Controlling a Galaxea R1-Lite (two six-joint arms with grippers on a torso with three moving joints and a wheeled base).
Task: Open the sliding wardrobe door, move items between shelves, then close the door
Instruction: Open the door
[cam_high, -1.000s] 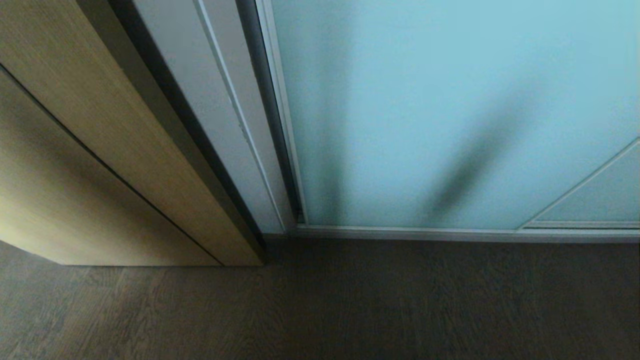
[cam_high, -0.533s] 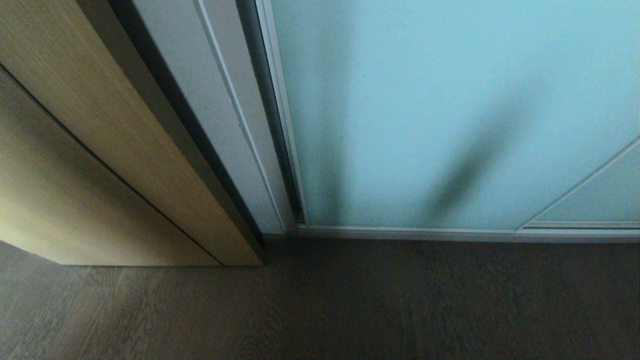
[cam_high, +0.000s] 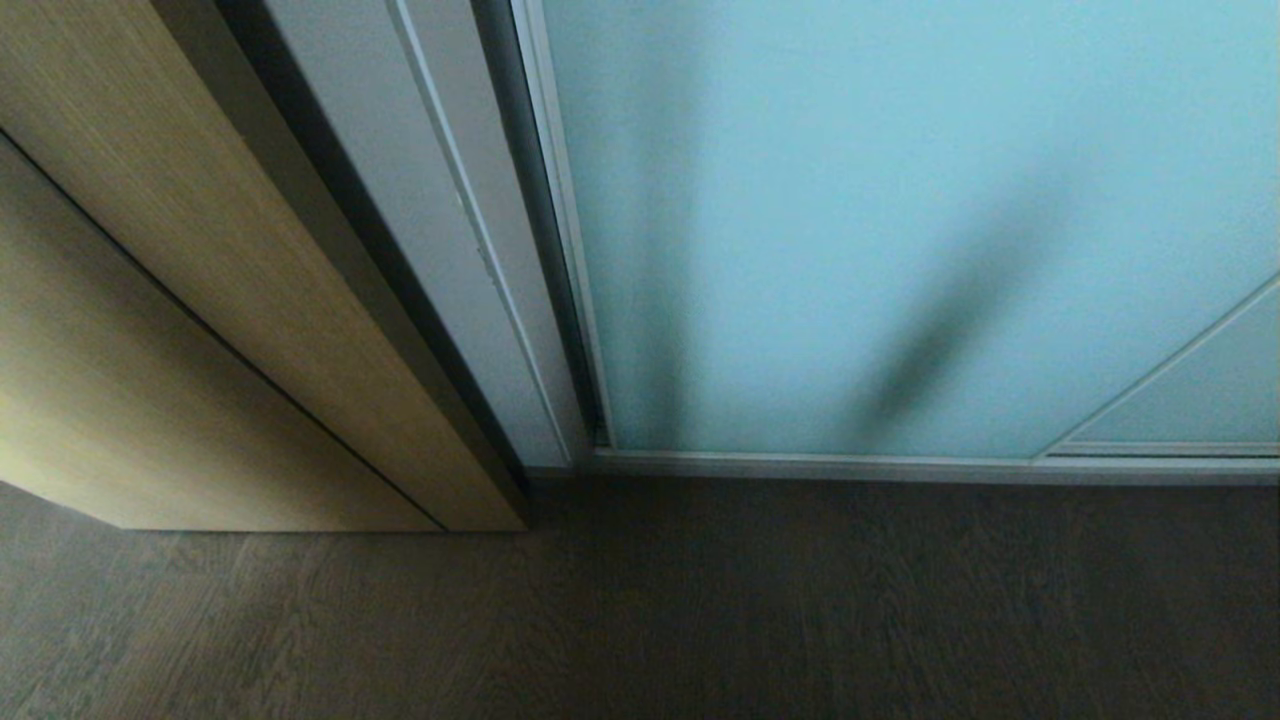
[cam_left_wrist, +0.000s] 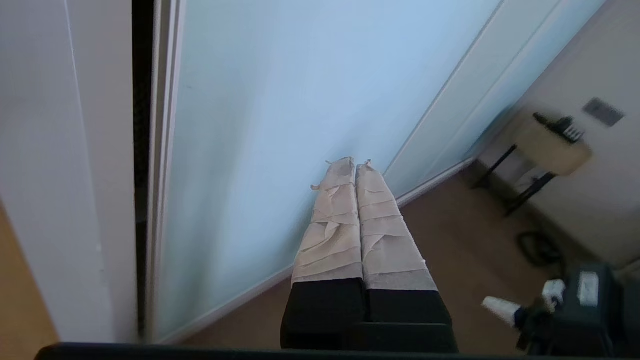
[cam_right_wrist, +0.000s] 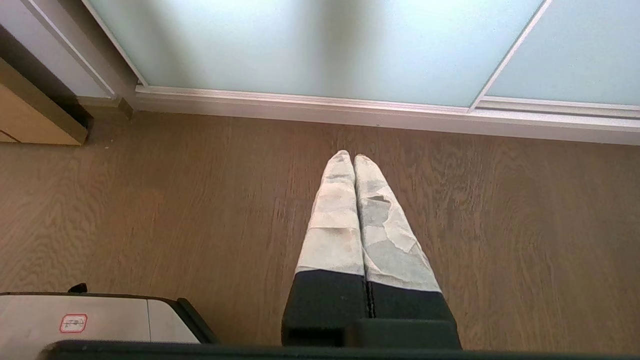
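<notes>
The sliding wardrobe door (cam_left_wrist: 280, 125) stood closed at twelve o'clock. The left gripper (cam_left_wrist: 354, 164), pinched closed and empty, pointed at its glass, likely to push; the right gripper (cam_right_wrist: 348, 156), closed, hung idle.

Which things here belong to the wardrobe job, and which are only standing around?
For the job:
- sliding wardrobe door
- left end effector, shut, raised before the door

Only standing around:
- tan wood-grain panel
- small side table
</notes>
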